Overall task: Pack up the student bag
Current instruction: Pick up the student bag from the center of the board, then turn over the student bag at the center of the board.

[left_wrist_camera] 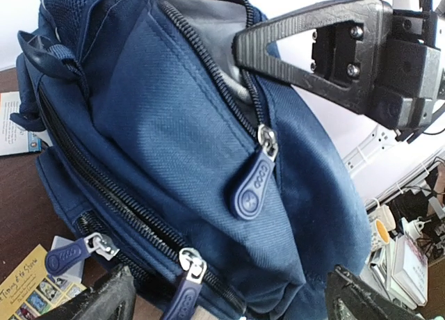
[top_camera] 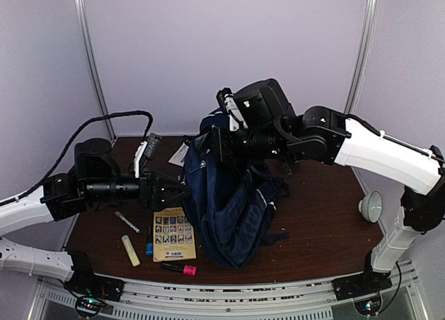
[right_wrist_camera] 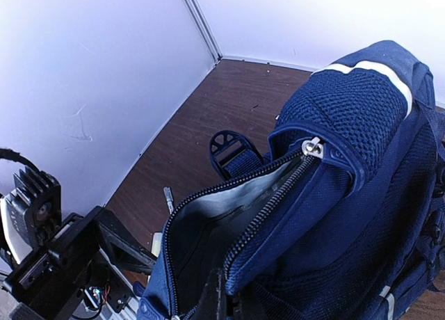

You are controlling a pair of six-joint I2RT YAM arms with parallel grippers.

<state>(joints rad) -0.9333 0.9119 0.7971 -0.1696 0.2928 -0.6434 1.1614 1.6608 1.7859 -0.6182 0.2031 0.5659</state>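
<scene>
Left gripper (top_camera: 179, 193) stands with jaws wide apart just beside the student bag (top_camera: 229, 209) on the desk (top_camera: 320, 216); right gripper (right_wrist_camera: 224, 302) is clamped on its unzipped top edge.

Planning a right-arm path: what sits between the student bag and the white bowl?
Nothing: the top view shows bare table between the student bag and the white bowl.

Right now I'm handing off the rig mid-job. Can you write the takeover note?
Left hand: open, empty, at the navy backpack's front pockets.
Right hand: shut on the rim of the backpack's main compartment, holding it open.
Backpack: upright, mid-table.
Done: main compartment unzipped, grey lining showing.
Left: yellow booklet, marker, yellow highlighter and pink highlighter lie unpacked on the table, near the left arm.
</scene>
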